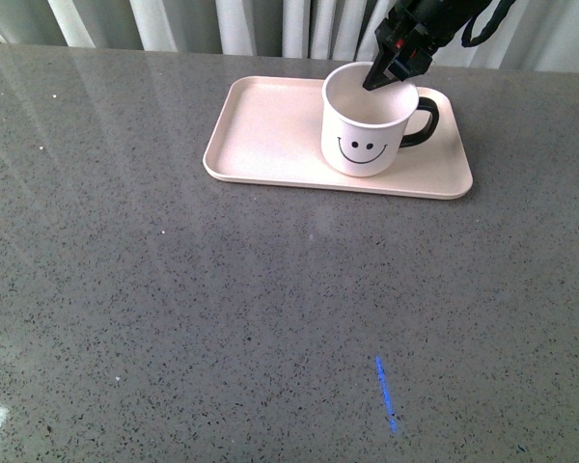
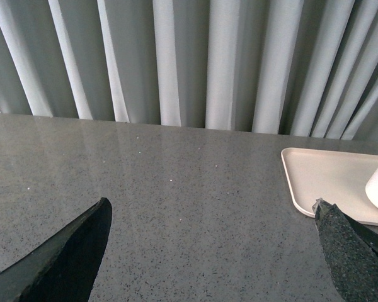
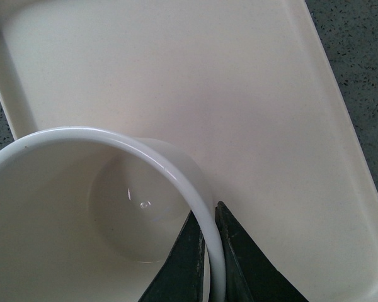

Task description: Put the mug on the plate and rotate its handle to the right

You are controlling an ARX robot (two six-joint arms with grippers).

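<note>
Grey speckled countertop (image 1: 174,289); smiley mug (image 1: 365,125) upright on pink tray (image 1: 261,135), black handle (image 1: 423,121) pointing right. Right gripper (image 3: 206,215) pinching its rim; left gripper (image 2: 211,206) spread wide.

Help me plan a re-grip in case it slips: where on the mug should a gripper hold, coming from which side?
The rim, from above, one finger inside and one outside. The mug stands upright and open-topped, its body likely too wide to span. The right gripper pinches the rim this way now.
</note>
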